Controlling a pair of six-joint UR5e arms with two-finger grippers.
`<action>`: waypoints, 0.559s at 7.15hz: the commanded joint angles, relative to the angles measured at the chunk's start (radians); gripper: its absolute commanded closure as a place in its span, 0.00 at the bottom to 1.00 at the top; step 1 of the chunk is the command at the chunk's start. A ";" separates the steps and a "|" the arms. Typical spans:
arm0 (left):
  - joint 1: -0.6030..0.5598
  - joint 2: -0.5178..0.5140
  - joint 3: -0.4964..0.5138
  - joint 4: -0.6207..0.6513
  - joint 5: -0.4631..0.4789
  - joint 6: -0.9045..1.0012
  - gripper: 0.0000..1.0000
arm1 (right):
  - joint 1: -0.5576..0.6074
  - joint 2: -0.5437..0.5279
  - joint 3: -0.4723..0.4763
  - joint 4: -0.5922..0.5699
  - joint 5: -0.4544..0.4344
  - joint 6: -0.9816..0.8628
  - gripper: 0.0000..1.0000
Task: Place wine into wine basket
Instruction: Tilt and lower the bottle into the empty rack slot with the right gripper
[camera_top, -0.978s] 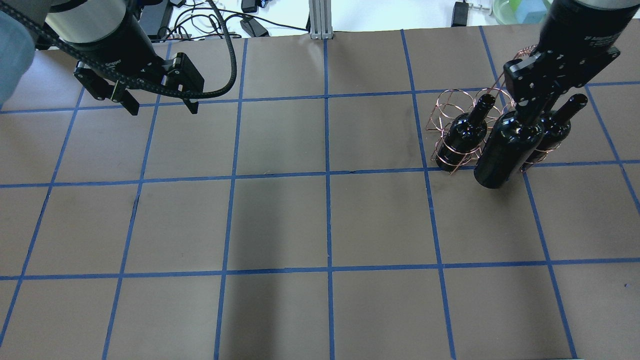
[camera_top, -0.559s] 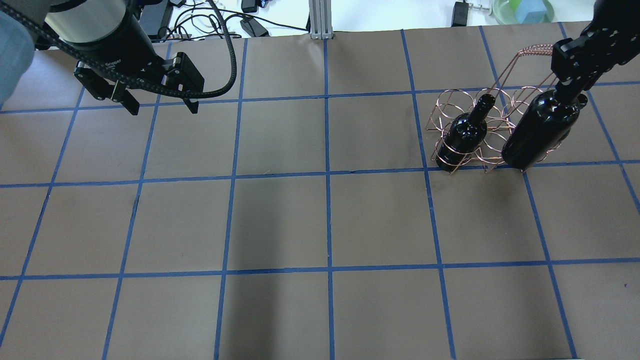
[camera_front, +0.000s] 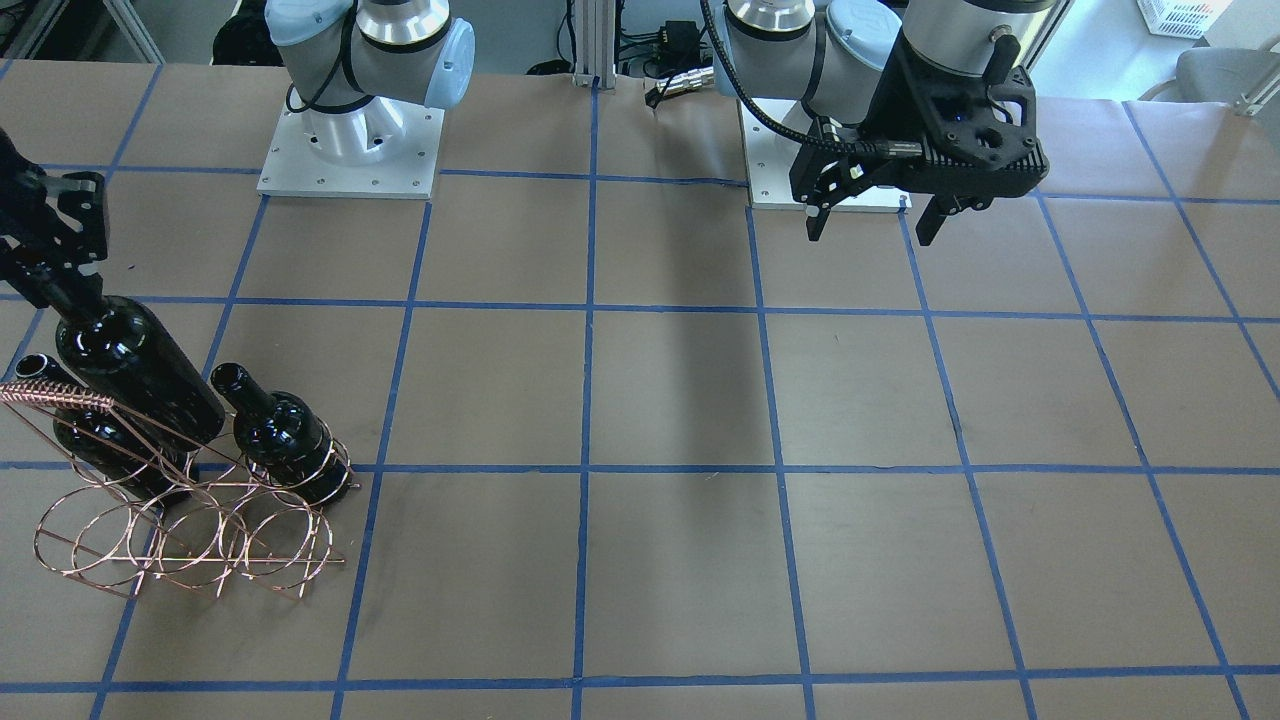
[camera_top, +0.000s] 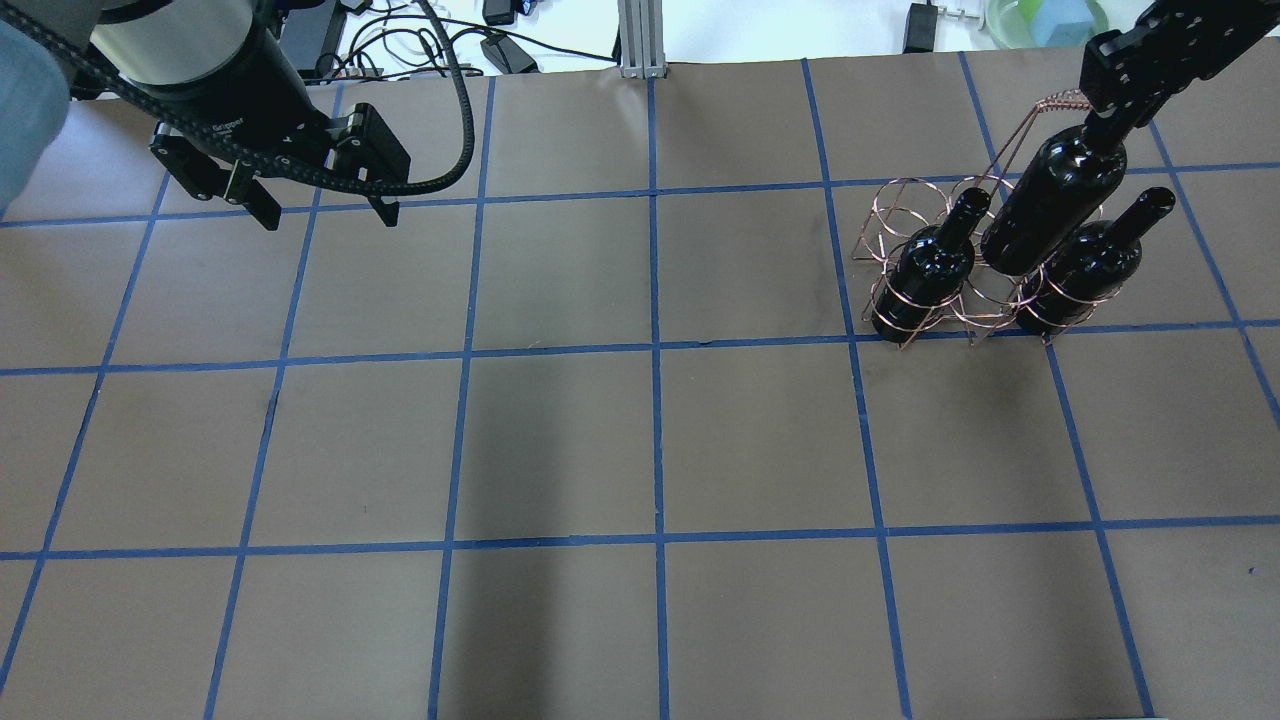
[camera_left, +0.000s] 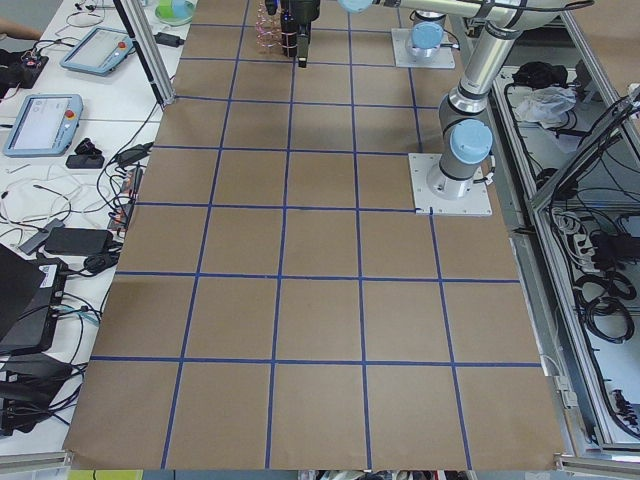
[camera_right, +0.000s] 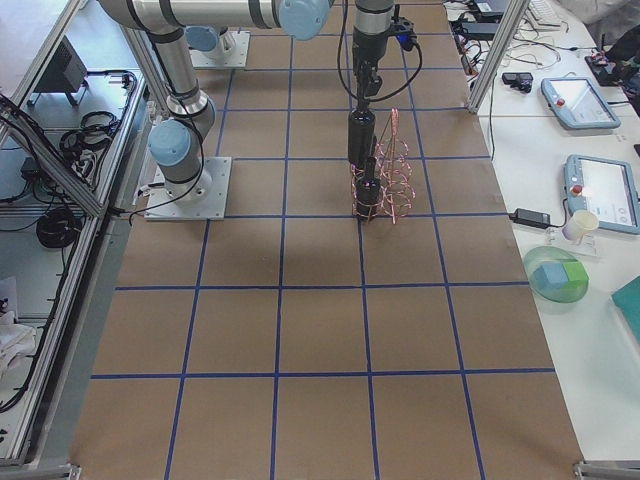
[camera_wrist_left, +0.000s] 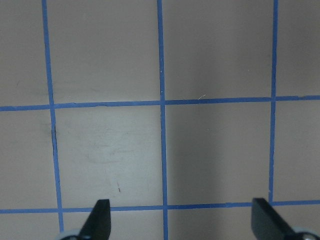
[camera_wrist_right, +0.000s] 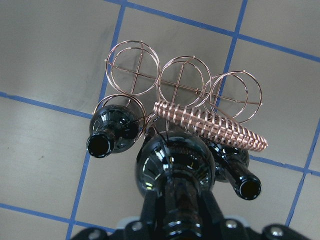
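The wine, glossy near-black glass, hangs upright with its long axis vertical, neck up and base down. It is above the wine basket, a copper wire rack of round loops with a coil-wrapped handle, between a seated bottle and a second bottle. The right hand is clamped on its neck. The left hand hovers spread wide and empty over the tabletop.
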 joint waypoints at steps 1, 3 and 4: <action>0.000 0.000 0.000 0.000 0.001 0.000 0.00 | 0.000 0.027 0.001 -0.017 0.000 -0.003 1.00; 0.000 0.000 0.000 -0.002 0.001 0.000 0.00 | 0.000 0.043 0.002 -0.015 -0.008 -0.005 1.00; 0.000 0.000 -0.002 -0.002 0.001 0.000 0.00 | 0.000 0.044 0.004 -0.015 -0.012 -0.005 1.00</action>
